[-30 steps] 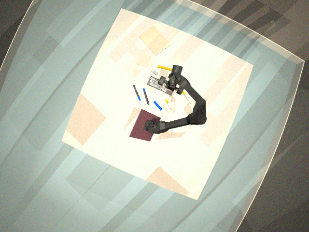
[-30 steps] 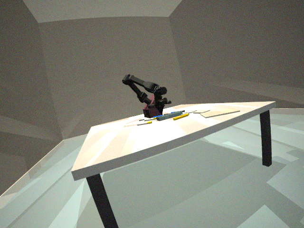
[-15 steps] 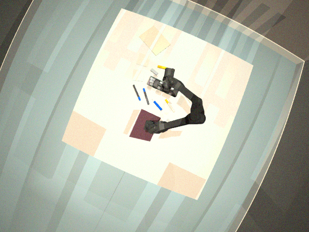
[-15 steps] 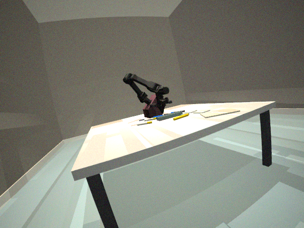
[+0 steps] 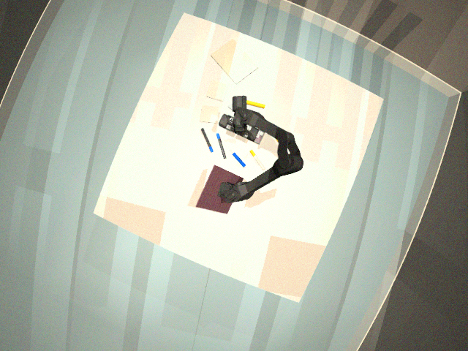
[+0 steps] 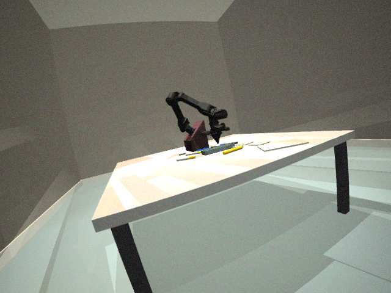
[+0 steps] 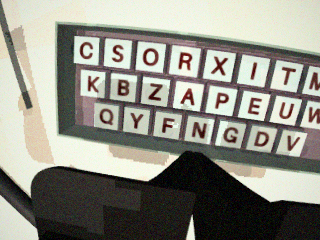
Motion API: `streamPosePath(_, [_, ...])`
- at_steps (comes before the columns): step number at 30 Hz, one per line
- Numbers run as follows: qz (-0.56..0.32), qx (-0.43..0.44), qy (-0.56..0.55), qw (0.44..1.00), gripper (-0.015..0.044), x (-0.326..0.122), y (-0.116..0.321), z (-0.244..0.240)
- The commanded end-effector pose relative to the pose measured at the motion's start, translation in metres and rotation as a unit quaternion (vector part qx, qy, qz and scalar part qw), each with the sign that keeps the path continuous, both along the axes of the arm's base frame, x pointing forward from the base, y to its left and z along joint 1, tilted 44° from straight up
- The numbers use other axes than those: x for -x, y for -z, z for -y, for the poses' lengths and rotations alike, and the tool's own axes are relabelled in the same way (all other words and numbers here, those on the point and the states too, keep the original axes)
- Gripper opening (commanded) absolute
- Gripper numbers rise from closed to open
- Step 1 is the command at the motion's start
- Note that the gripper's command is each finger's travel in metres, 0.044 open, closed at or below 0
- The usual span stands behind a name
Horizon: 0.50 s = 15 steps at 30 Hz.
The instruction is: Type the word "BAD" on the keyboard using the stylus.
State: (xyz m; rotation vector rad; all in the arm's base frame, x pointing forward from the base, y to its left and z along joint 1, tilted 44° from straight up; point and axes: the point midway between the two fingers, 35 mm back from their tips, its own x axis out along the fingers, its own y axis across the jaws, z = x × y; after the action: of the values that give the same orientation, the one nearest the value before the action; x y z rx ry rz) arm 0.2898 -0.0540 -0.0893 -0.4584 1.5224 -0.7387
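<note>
The keyboard point(image 5: 259, 136) point(image 6: 217, 149) point(image 7: 65, 80) lies on the desk, partly hidden by the arm in the top view. In the wrist view the B key point(image 7: 123, 89), A key point(image 7: 187, 97) and D key point(image 7: 261, 140) show. My gripper point(image 6: 217, 141) point(image 7: 191, 159) is shut with its fingertips together and no stylus visible between them. The tips are above the desk, in front of the keyboard's near rim below the N key in the wrist view. Several pen-like sticks lie about; I cannot tell which is the stylus.
Near the keyboard lie a black pen with a blue end point(image 5: 206, 140), a second one point(image 5: 221, 146), a blue stick point(image 5: 238, 159), a white and yellow pen point(image 5: 257, 160) and a yellow stick point(image 5: 255, 104) point(image 6: 233, 149). A maroon block point(image 5: 211, 192) point(image 6: 190, 144) stands by the arm's base. Flat pads point(image 5: 224, 56) lie beyond.
</note>
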Motion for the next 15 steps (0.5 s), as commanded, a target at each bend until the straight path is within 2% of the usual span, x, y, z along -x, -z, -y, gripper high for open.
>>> streamPosePath(1, [-0.002, 0.001, 0.004, 1.000, 0.0000, 0.001, 0.016, -0.015])
streamPosePath(12, [-0.002, 0.001, 0.004, 1.000, 0.0000, 0.001, 0.016, -0.015])
streamPosePath(15, [-0.002, 0.000, 0.003, 1.000, 0.0000, -0.003, 0.001, -0.030])
